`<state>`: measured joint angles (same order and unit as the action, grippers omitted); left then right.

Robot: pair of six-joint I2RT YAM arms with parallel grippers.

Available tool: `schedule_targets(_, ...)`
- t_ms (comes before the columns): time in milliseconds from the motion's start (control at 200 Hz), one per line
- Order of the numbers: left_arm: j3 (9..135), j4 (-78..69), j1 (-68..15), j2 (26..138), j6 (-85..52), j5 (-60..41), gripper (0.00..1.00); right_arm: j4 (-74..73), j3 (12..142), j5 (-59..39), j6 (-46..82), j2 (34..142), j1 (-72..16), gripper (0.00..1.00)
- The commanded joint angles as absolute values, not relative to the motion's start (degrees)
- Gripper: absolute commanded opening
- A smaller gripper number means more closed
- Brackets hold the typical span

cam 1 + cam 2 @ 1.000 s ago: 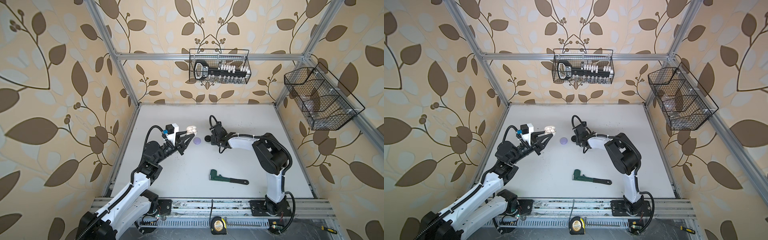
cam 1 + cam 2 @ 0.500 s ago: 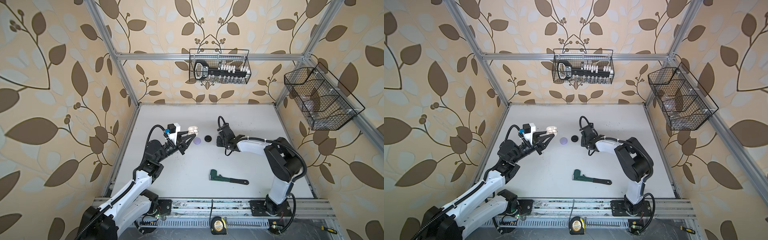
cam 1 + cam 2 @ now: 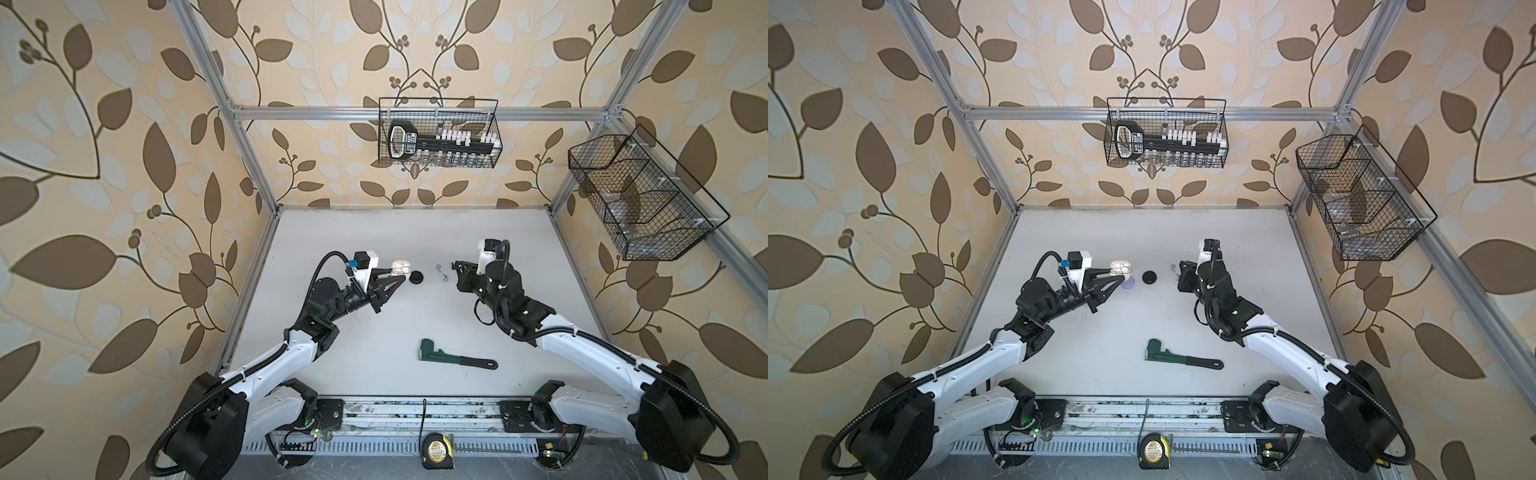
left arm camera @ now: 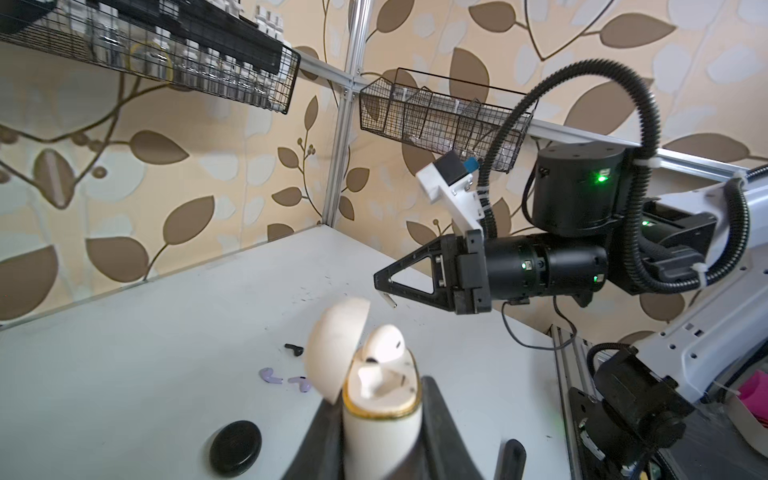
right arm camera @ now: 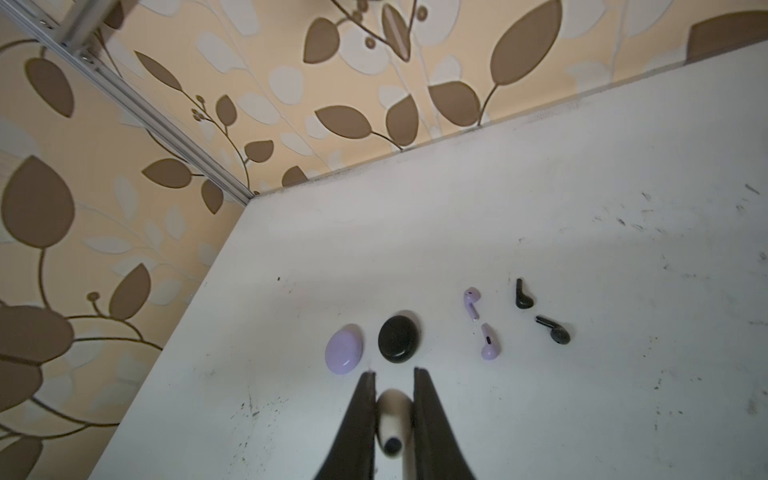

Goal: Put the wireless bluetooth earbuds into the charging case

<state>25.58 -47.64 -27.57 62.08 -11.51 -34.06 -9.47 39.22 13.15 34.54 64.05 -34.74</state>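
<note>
**Top views.** Left gripper (image 3: pixel 398 277) clamped on the white charging case (image 3: pixel 401 267), which is lifted off the counter (image 3: pixel 374 232) with its lid open. Judged: held up so the sockets face the other arm. Black case (image 3: pixel 416 277) lies at 3 o'clock of it, and the lavender case (image 3: pixel 1129 284) shows just beside the left gripper's tip. Right gripper (image 3: pixel 456 275) sits further out at 3 o'clock; what it holds is too small to tell here. Pipe wrench (image 3: pixel 453 358) at 6 o'clock, well apart.

**Left wrist.** Case upright between the fingers, seated earbud (image 4: pixel 384 343) in one socket, the other socket empty. A thin pale stem pokes out at the right gripper's tips.

**Right wrist.** Right gripper closed on the white earbud (image 5: pixel 390 419), presumably bound for the empty socket. Lavender earbuds (image 5: pixel 471 301) and black earbuds (image 5: pixel 523 296) lie loose near their closed cases.
</note>
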Motion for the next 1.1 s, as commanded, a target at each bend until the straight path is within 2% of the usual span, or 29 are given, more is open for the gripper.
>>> schedule_targets(0, 25.2, -55.6, -29.6, 63.2, -10.6, -33.5, 0.0, -11.4, 38.4, 14.9, 33.8, 58.2, -38.5, 0.15)
schedule_targets(215, 24.6, -62.8, -31.3, 65.8, -13.3, -33.6, 0.0, -19.5, 36.1, 19.3, 29.8, 50.7, -49.7, 0.16)
schedule_targets(455, 23.7, -72.2, -32.4, 68.9, -16.3, -35.4, 0.0, -29.9, 36.8, 20.3, 24.3, 53.6, -59.0, 0.15)
schedule_targets(710, 23.3, -81.4, -32.9, 73.0, -20.2, -37.0, 0.0, -37.7, 38.5, 17.4, 21.8, 60.7, -60.3, 0.12)
schedule_targets(1095, 23.4, -81.3, -33.5, 72.9, -20.2, -37.2, 0.0, -46.0, 39.3, 17.2, 16.2, 66.2, -60.4, 0.11)
